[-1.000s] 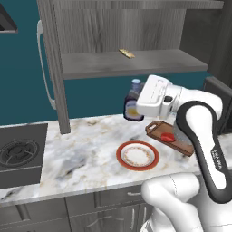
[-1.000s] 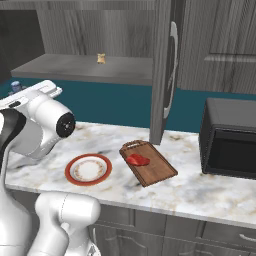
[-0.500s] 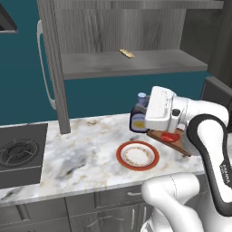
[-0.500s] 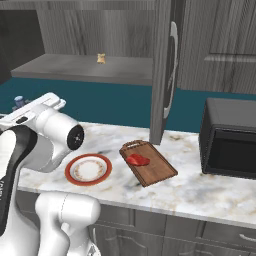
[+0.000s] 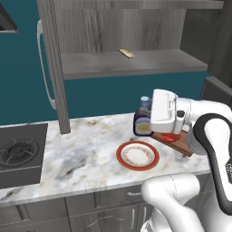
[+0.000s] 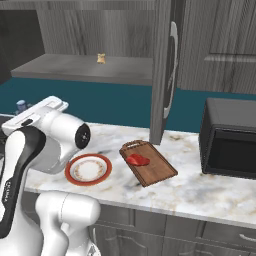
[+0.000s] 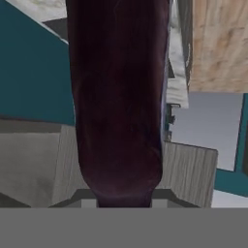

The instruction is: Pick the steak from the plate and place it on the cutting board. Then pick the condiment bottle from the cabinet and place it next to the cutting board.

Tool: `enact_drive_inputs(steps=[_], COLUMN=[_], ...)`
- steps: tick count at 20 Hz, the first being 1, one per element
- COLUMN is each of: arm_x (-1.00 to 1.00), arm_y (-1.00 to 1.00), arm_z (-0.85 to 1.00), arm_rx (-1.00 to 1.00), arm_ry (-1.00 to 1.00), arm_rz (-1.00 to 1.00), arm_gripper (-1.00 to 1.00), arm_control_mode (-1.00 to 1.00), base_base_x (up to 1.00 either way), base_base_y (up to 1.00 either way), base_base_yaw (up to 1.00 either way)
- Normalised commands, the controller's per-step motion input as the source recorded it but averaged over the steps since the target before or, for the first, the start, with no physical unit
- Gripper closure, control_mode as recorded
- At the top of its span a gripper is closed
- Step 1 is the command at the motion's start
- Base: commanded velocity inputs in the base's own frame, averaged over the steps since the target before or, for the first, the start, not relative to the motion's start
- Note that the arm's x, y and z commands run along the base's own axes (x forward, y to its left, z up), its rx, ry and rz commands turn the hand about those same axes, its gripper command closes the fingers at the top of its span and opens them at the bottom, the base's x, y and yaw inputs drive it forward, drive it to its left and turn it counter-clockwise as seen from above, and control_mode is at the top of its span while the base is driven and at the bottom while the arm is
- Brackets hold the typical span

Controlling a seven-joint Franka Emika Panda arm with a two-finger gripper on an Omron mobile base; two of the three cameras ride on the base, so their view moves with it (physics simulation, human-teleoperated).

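Condiment bottle (image 5: 143,121) clamped in end effector (image 5: 152,118), upright well above counter (image 5: 86,154), left of cutting board (image 6: 150,162). Dark purple glass, bluish-white cap, pale label.

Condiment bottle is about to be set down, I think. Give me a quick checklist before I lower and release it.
1. Steak on the cutting board: ok, it lies near the handle end.
2. Plate emptied: ok, nothing on it.
3. Condiment bottle in the grip: ok, the jaws are shut on it, and its dark body stands right before the hand camera.
4. Bottle upright: ok, cap up in the left base view.
5. Bottle next to the board: not yet, it hangs well to the left of the board.
6. Bottle base touching the counter: not yet, it is still held up in the air.
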Motion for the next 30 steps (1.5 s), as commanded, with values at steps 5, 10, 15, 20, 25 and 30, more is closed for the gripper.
enact_drive_inputs(steps=[5, 10, 15, 20, 25, 30], arm_x=[-0.19, -0.10, -0.05, 0.00, 0.00, 0.00], arm_y=[0.05, 0.03, 0.05, 0.04, 0.00, 0.00], arm_z=[-0.59, -0.64, -0.58, -0.41, -0.38, -0.29], arm_rx=[0.12, 0.15, 0.15, 0.13, 0.07, 0.01], arm_ry=[0.00, 0.00, 0.00, -0.01, -0.05, -0.08], arm_rz=[0.00, 0.00, 0.01, 0.01, 0.01, 0.00], arm_gripper=[1.00, 1.00, 1.00, 1.00, 1.00, 1.00], arm_control_mode=[-1.00, -1.00, -1.00, -1.00, -1.00, -1.00], base_base_x=[0.00, 0.00, 0.00, 0.00, 0.00, 0.00], base_base_y=[0.00, 0.00, 0.00, 0.00, 0.00, 0.00], base_base_yaw=[0.00, 0.00, 0.00, 0.00, 0.00, 0.00])
